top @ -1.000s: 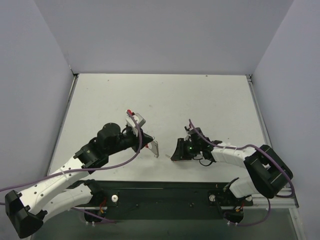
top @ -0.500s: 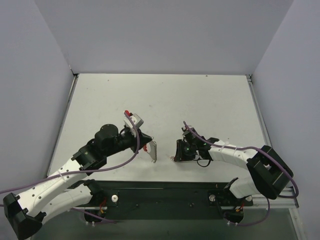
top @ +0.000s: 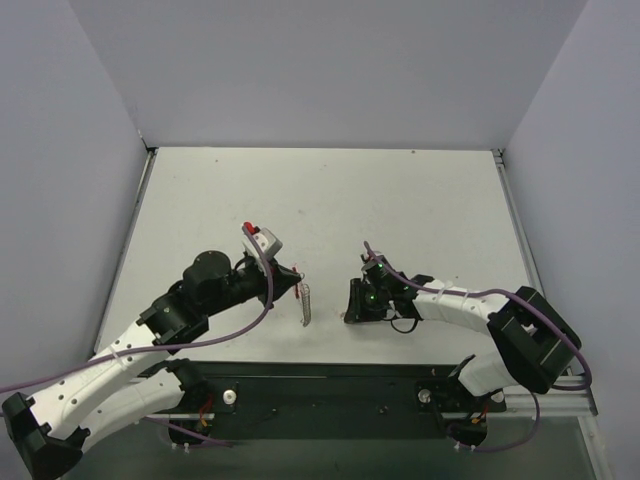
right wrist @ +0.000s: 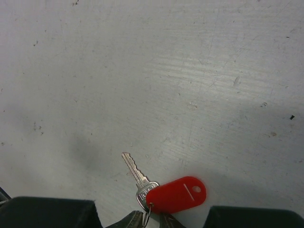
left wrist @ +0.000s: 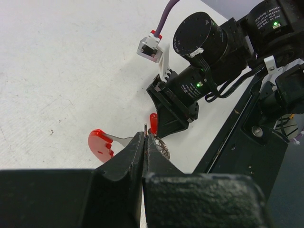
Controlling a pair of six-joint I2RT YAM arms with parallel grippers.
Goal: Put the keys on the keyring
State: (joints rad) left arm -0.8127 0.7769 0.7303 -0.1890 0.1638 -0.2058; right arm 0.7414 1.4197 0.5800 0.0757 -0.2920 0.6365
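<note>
"Where do the arms sit?"
"Both reach toward the middle of the tabletop's near edge. The left gripper and right gripper face each other, near but apart."
"Anything red?"
"A small red piece at the left gripper."

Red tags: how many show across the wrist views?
2. One red tag is beside the key at the right end effector's fingertips. The other tag sticks out beside the shut left end effector. More may be hidden behind fingers.

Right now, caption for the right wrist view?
Silver key and red tag at the right gripper, white table behind.
</note>
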